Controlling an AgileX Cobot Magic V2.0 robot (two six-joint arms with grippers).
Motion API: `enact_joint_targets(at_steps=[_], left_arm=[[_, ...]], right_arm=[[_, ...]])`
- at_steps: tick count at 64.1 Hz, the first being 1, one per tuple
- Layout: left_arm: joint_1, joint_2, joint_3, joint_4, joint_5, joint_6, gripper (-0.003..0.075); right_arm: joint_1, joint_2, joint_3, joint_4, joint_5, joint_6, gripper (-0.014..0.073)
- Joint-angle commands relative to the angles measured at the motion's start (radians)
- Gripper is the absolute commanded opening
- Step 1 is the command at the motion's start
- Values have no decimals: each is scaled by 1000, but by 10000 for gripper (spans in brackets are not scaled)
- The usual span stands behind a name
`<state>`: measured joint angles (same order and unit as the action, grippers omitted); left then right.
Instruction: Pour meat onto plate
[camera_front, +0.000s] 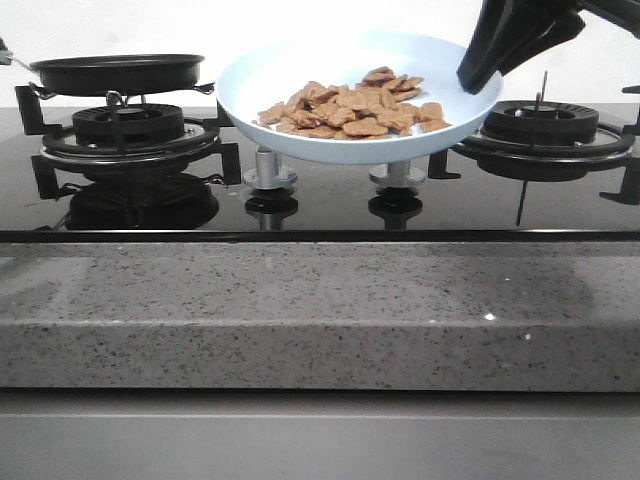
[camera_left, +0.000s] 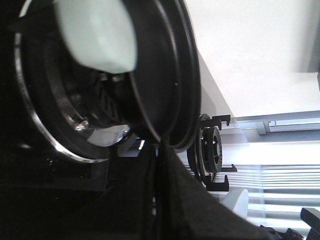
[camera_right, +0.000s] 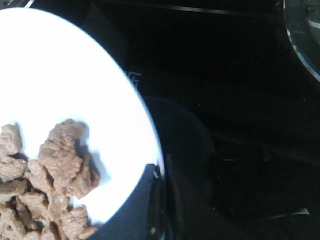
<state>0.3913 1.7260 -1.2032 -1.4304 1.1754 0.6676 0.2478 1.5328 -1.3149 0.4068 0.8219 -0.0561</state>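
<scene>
The pale-blue plate (camera_front: 300, 60) hangs tilted over the middle of the hob, above the knobs. The meat (camera_front: 350, 110) lies heaped in it. My right gripper (camera_front: 480, 70) is shut on the plate's right rim. In the right wrist view the fingers (camera_right: 145, 200) pinch the rim of the plate (camera_right: 75, 75), with the meat (camera_right: 60, 160) close by. The black frying pan (camera_front: 115, 72) rests on the left burner. My left gripper (camera_left: 160, 190) is out of the front view. It is shut at the edge of the pan (camera_left: 165, 75), where the handle starts.
The left burner grate (camera_front: 125, 130) carries the pan. The right burner (camera_front: 540, 125) stands under my right arm. Two knobs (camera_front: 268, 180) (camera_front: 395, 175) stand on the black glass hob below the plate. A speckled grey counter edge (camera_front: 320, 310) runs along the front.
</scene>
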Motion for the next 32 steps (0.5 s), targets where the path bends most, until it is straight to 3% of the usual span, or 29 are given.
enact_joint_targets(at_steps=[1, 9, 17, 23, 32], left_arm=[[-7, -89, -25, -53, 70, 19, -20], [-29, -175, -25, 34, -22, 61, -20], [-104, -280, -25, 215, -163, 61, -20], [-205, -358, -25, 409, -286, 27, -20], [-392, -481, -25, 750, -452, -132, -21]], right_arm=[[4, -39, -25, 32, -36, -7, -53], [4, -39, -25, 32, -36, -7, -53], [4, -39, -25, 32, -36, -7, -53], [4, -39, -25, 32, -36, -7, -53], [4, -39, -25, 32, -36, -7, -53]])
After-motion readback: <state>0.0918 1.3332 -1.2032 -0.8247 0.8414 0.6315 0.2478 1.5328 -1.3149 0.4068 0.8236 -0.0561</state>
